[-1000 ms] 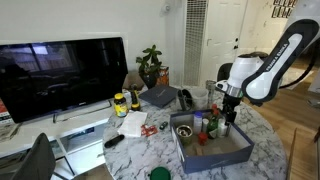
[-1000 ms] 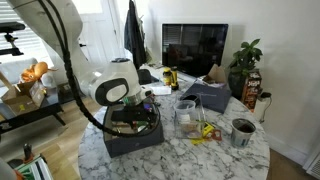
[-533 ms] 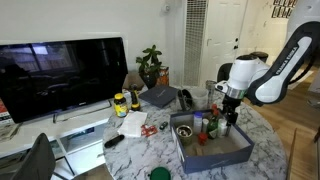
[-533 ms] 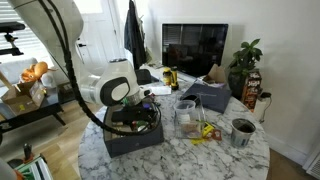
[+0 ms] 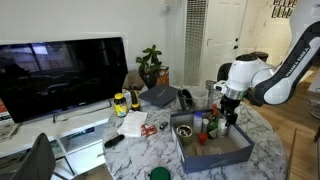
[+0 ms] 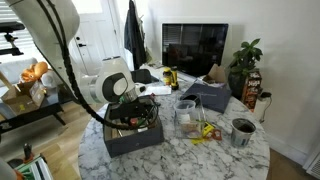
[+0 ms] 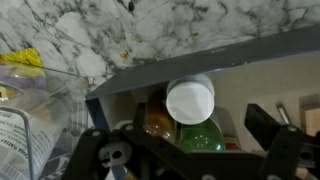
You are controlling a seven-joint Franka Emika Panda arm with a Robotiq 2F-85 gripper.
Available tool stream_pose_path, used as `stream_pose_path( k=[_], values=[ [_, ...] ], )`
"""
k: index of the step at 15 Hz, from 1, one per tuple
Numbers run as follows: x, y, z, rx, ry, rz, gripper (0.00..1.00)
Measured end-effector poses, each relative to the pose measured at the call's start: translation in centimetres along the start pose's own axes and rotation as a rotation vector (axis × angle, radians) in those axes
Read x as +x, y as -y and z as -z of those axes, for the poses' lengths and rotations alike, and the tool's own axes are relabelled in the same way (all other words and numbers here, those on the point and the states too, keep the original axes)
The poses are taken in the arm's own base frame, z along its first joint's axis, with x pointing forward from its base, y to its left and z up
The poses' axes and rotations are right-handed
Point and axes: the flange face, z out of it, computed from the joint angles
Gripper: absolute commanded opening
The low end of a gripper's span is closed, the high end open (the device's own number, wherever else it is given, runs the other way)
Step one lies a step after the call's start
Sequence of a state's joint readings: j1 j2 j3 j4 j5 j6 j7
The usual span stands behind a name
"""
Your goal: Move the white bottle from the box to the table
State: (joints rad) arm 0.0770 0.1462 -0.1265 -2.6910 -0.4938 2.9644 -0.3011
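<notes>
The white bottle [image 7: 190, 99] stands in the grey-blue box [image 7: 215, 62], seen from above as a round white cap. It is close against a green bottle [image 7: 202, 136] and an amber bottle [image 7: 157, 121]. My gripper [image 7: 185, 142] is open, with its two dark fingers spread either side of this cluster and nothing held. In both exterior views the gripper [image 5: 229, 108] [image 6: 141, 107] hangs over the box [image 5: 222, 153] [image 6: 132, 143], which rests on the marble table [image 5: 135, 152] [image 6: 205, 158]. The white bottle can be made out in the first exterior view.
A dark round bowl [image 5: 183, 129] sits in the box. A yellow-lidded jar [image 5: 120, 103], papers [image 5: 131, 124], a grey folder [image 5: 158, 96] and a green lid [image 5: 159, 173] lie on the table. A metal cup [image 6: 243, 131] and a clear container [image 6: 186, 112] stand beside the box.
The arm's upper part has swung slightly to the side. The gripper stays open above the bottles in the box; nothing has been gripped.
</notes>
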Motion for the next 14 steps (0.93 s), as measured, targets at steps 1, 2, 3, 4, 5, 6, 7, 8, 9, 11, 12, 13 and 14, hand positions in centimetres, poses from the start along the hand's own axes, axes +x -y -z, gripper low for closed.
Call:
stream_pose_path(
  k=[1,2,3,4,5,6,7,8,9,11,12,13,14],
  values=[
    [0.0,0.0,-0.3,0.003,0.005,-0.003,0.91],
    [-0.1,-0.2,-0.6,0.006,0.01,-0.009,0.74],
    [-0.1,-0.3,-1.0,0.01,0.016,-0.017,0.7],
    [-0.2,-0.4,-1.5,0.017,0.023,-0.028,0.6],
    [-0.2,-0.4,-2.0,0.028,0.029,-0.039,0.52],
    [-0.2,-0.4,-2.5,0.04,0.033,-0.047,0.44],
    [-0.1,-0.4,-3.0,0.054,0.035,-0.053,0.37],
    [0.1,-0.3,-3.3,0.067,0.034,-0.058,0.31],
    [0.3,-0.5,-3.3,0.075,0.027,-0.062,0.3],
    [0.6,-0.7,-3.2,0.088,0.011,-0.066,0.28],
    [0.7,-0.8,-3.0,0.092,0.003,-0.067,0.27],
    [0.7,-1.0,-2.9,0.094,-0.002,-0.07,0.27],
    [0.6,-1.2,-2.6,0.095,-0.003,-0.073,0.27]
  ],
)
